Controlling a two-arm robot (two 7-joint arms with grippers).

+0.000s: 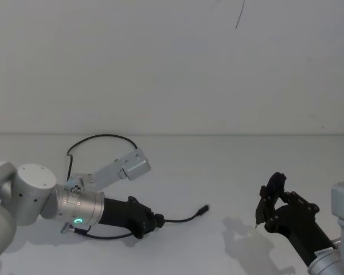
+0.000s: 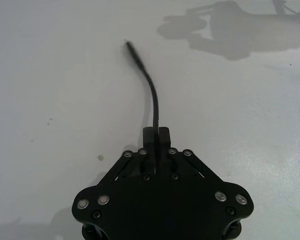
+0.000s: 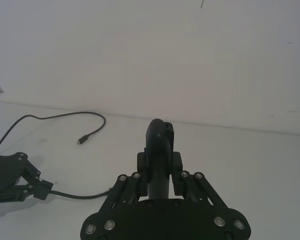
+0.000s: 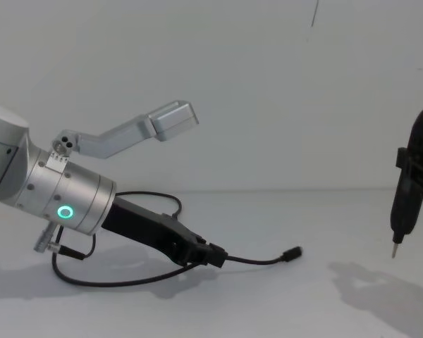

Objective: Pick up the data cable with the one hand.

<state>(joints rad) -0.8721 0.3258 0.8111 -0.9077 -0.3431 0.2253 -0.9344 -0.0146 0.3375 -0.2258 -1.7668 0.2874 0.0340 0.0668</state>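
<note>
Left hand (image 1: 158, 220) is down low over the worktop (image 1: 229, 166), clamped tight on the data cable (image 1: 186, 218) a bit back from its free plug, the rest looping behind the arm, right hand (image 1: 269, 197) hanging off to the right.

We see a plain white table (image 1: 229, 172) stretching back to a bare white wall (image 1: 160, 63), meeting it in a straight seam. A thin dark streak (image 1: 239, 15) marks the wall high up. Soft light leaves faint grey shadows (image 1: 241, 236) on the tabletop.
</note>
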